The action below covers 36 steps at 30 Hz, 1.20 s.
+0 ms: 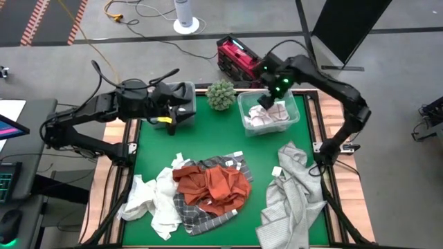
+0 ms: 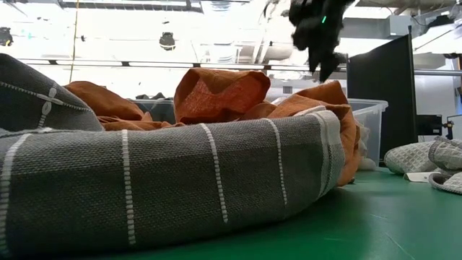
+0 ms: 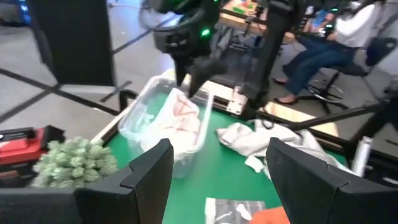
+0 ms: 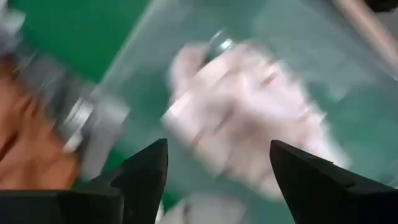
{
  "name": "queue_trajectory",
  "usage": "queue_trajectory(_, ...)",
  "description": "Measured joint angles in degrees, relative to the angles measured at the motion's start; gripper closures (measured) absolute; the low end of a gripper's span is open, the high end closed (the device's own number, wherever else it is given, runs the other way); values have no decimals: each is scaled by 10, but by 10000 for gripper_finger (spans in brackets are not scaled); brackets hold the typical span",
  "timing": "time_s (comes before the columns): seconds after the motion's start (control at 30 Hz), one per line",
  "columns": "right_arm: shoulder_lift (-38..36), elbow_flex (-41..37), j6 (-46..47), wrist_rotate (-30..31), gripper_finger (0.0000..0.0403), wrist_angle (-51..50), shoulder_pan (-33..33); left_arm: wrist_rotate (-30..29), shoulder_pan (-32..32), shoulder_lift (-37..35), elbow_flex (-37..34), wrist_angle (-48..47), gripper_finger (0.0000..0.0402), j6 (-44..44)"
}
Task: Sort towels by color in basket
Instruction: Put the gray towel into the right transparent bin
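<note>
High view: right gripper (image 1: 272, 99) fingers released over bin (image 1: 296, 119), white towel (image 1: 266, 117) dropped; lift straight up. Left gripper (image 1: 181, 107) fingers released, idle at 10 o'clock.

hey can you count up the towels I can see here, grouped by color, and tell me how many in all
Rust-orange towel: 1
Dark grey plaid towel: 1
White towels on the mat: appears to be 2, bunched together, hard to separate
Light grey towel: 1
White towel with thin lines, in the clear bin: 1
Grey towel, in the left bin: 1
Total: about 7 towels
</note>
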Motion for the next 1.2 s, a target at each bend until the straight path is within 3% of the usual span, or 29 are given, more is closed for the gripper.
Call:
queue_trajectory(0.17, -42, -16, 30, 20, 97, -55, 116, 24, 0, -6, 0, -11, 155, 0)
queue_trajectory(0.37, -53, -100, 159, 27, 102, -54, 261, 27, 0, -8, 0, -48, 155, -2)
queue_trajectory(0.8, -51, -289, 343, -162, 103, -44, 457, 82, 0, -9, 0, -84, 155, -6)
queue_trajectory(1.0, -50, -332, 425, -219, 103, 3, 525, 82, 0, -9, 0, -84, 155, -4)
queue_trajectory(1.2, -50, -360, 509, -239, 103, 40, 577, 82, 0, -9, 0, -84, 155, 14)
